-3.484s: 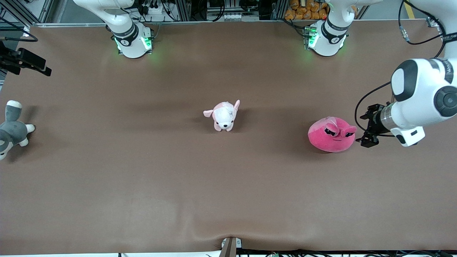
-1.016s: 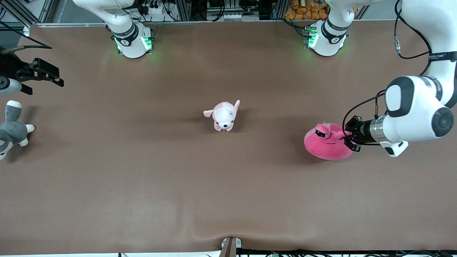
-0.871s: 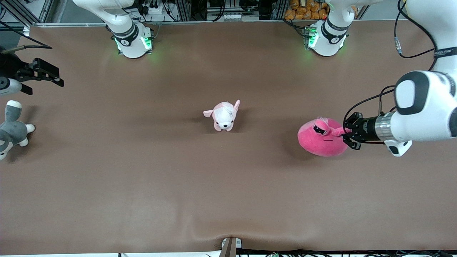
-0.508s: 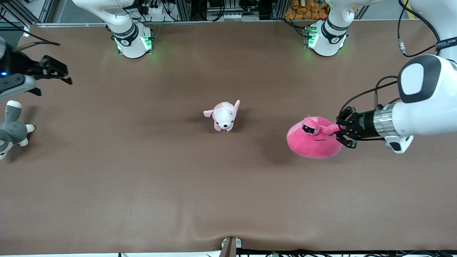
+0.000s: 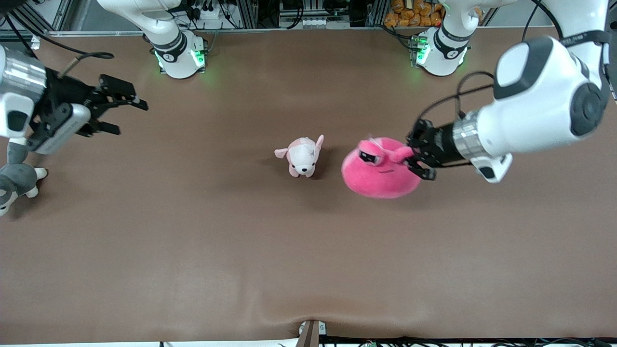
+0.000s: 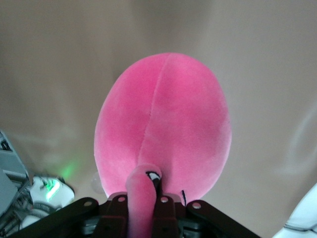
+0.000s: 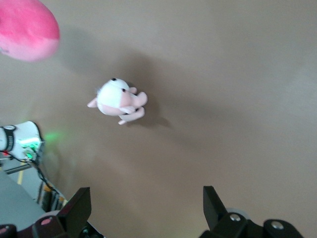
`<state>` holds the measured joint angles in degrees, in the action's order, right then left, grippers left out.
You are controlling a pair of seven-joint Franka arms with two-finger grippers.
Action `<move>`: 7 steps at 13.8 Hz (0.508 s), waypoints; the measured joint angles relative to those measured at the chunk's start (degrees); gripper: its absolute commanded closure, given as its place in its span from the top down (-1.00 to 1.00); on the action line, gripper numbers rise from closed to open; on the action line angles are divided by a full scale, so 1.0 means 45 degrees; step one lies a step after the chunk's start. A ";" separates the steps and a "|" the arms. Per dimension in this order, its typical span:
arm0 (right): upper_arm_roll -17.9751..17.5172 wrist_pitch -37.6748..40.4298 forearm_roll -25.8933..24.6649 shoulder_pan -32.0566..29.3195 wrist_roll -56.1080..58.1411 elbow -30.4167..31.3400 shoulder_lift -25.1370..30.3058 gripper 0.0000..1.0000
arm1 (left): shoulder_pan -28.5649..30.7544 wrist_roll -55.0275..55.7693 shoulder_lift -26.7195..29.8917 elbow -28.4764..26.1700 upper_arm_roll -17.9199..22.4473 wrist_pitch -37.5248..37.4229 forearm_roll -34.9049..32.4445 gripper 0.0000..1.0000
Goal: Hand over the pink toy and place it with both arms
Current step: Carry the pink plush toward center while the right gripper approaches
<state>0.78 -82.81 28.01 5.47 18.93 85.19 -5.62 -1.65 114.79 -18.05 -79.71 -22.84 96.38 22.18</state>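
The pink toy [image 5: 381,169], a hot-pink round blob plush with stalk eyes, hangs in the air beside the small puppy plush [image 5: 301,156]. My left gripper [image 5: 415,153] is shut on one of its eye stalks and holds it above the table. In the left wrist view the pink toy [image 6: 163,124] fills the middle, with the stalk pinched in the left gripper [image 6: 143,208]. My right gripper [image 5: 126,113] is open and empty, up over the table toward the right arm's end. The right wrist view shows the right gripper [image 7: 146,208], open, the puppy plush [image 7: 118,103] and an edge of the pink toy [image 7: 27,27].
A grey-and-white plush animal [image 5: 12,176] lies at the table's edge at the right arm's end, partly under the right arm. The brown table [image 5: 308,250] is bare nearer the front camera. Both arm bases stand along the far edge.
My left gripper closed on the pink toy's eye stalk, lifted it and carried it toward the puppy plush. My right gripper has swung in over the table from its end.
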 measured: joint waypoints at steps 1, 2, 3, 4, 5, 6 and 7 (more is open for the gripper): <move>-0.0011 -0.0373 0.0247 0.0193 0.0058 -0.0004 -0.0150 1.00 | -0.0043 0.0456 0.0024 0.0172 -0.0296 0.0005 0.0000 -1.00; -0.0021 -0.0797 0.0350 0.0492 0.0083 -0.0008 -0.0238 1.00 | -0.0142 0.0774 0.0034 0.0278 -0.0483 0.0013 0.0000 -1.00; -0.0035 -0.1242 0.0397 0.0850 0.0084 -0.0008 -0.0276 1.00 | -0.0300 0.1056 0.0034 0.0322 -0.0555 0.0031 -0.0001 -1.00; -0.0047 -0.1723 0.0436 0.1250 0.0082 -0.0009 -0.0294 1.00 | -0.0512 0.1309 0.0033 0.0331 -0.0563 0.0084 -0.0001 -1.00; -0.0056 -0.2153 0.0467 0.1618 0.0075 -0.0008 -0.0306 1.00 | -0.0723 0.1567 0.0033 0.0335 -0.0564 0.0222 -0.0001 -1.00; -0.0064 -0.2496 0.0484 0.1958 0.0066 -0.0009 -0.0322 1.00 | -0.0913 0.1769 0.0033 0.0350 -0.0571 0.0410 -0.0001 -1.00; -0.0069 -0.2794 0.0492 0.2249 0.0063 -0.0008 -0.0348 1.00 | -0.1082 0.1954 0.0033 0.0377 -0.0579 0.0587 -0.0001 -1.00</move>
<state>0.47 -95.38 30.22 15.60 19.22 85.16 -7.18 -6.52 123.59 -17.91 -78.01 -25.45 99.02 22.17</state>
